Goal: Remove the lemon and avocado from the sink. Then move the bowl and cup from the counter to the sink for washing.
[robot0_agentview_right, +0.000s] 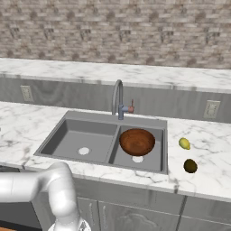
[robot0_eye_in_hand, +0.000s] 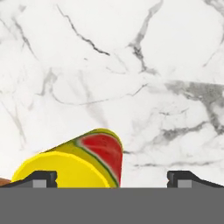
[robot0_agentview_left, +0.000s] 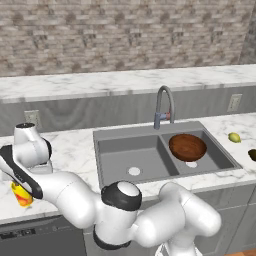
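The bowl (robot0_agentview_left: 188, 147) already sits in the right basin of the sink (robot0_agentview_left: 120, 135), and the lemon (robot0_agentview_left: 234, 137) and avocado (robot0_agentview_left: 252, 154) lie out on the tabletop (robot0_agentview_right: 212, 149) to the right of it, so what you have left is the cup (robot0_eye_in_hand: 76, 162). It stands on the tabletop well to the left of the sink, near the front edge, with the gripper (robot0_eye_in_hand: 113, 178) hanging right over it.

In the hand view the two fingers (robot0_eye_in_hand: 41, 178) stand spread wide apart with nothing between them yet. The cup's yellow rim sits off toward the left finger, not centred in the gap, and it looks tilted in this view, though that may be the camera's angle and not the cup's.

Expect the cup to be light, stiff and smooth-walled. It tapers, so a pinch low on the side could squeeze it upward out of the grip. You would do better to shift the hand so the cup sits midway between the fingers, come down past the rim, and close across the upper wall. An off-centre close is likely to nudge such a light thing sideways or tip it.

Once held, it needs carrying right into the empty left basin, or beside the bowl.
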### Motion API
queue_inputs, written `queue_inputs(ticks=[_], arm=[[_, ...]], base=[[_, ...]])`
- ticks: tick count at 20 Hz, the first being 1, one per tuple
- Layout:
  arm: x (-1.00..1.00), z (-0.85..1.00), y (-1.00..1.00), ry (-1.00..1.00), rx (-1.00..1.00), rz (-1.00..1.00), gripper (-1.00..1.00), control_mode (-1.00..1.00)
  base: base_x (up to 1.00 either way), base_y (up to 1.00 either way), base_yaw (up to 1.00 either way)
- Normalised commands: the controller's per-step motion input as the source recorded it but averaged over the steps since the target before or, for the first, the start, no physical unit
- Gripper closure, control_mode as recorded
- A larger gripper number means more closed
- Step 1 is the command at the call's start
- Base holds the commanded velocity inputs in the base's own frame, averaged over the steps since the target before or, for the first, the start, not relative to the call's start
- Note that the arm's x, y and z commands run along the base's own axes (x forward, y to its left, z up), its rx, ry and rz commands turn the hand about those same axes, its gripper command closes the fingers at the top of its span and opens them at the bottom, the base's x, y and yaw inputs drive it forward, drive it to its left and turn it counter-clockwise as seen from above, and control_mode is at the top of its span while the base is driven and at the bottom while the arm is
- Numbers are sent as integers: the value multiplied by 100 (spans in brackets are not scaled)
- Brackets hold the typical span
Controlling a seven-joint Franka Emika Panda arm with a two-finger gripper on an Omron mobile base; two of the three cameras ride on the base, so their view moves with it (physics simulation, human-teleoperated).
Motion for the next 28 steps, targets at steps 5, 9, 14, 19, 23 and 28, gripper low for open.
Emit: queue_inputs(ticks=[5,9,14,19,23,28], arm=[[6,-8,11,1,0,0,-100,-100],[0,-12,8,4,0,0,-100,-100],[0,-13,6,5,0,0,-100,-100],[-1,-11,1,4,0,0,100,-100],[-2,-11,0,6,-1,0,100,-100],[-7,-8,-3,4,-1,0,100,-100]], base=[[0,0,0],[0,0,0],[0,0,0],[0,0,0],[0,0,0],[0,0,0]])
